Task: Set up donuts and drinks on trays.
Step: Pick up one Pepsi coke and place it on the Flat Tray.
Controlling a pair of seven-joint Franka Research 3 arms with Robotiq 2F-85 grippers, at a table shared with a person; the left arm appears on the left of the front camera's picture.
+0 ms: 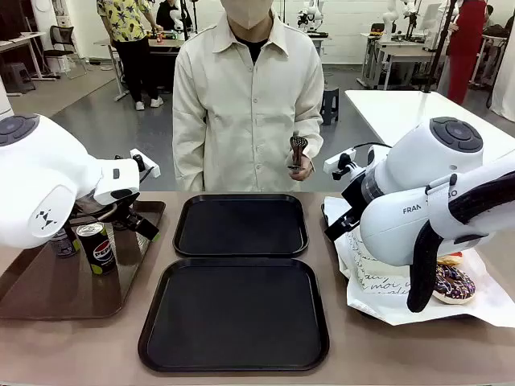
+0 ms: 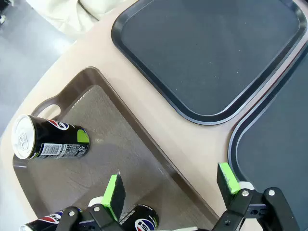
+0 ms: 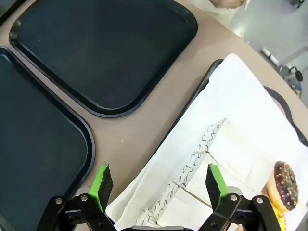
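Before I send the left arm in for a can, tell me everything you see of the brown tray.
The brown tray looks like dark, slightly see-through plastic, with rounded corners, a raised rim, a textured floor and a cut-out handle at one end. It lies flat on the tan table, on the robot's left, beside the black trays without touching them. At least three Pepsi cans stand on it. The open left gripper hovers over its inner edge.

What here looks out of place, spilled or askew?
Nothing is spilled or damaged. The white paper sheet under the chocolate-sprinkle donut lies skewed, its edge hanging over its tray onto the table. The Pepsi can on the brown tray stands upright.
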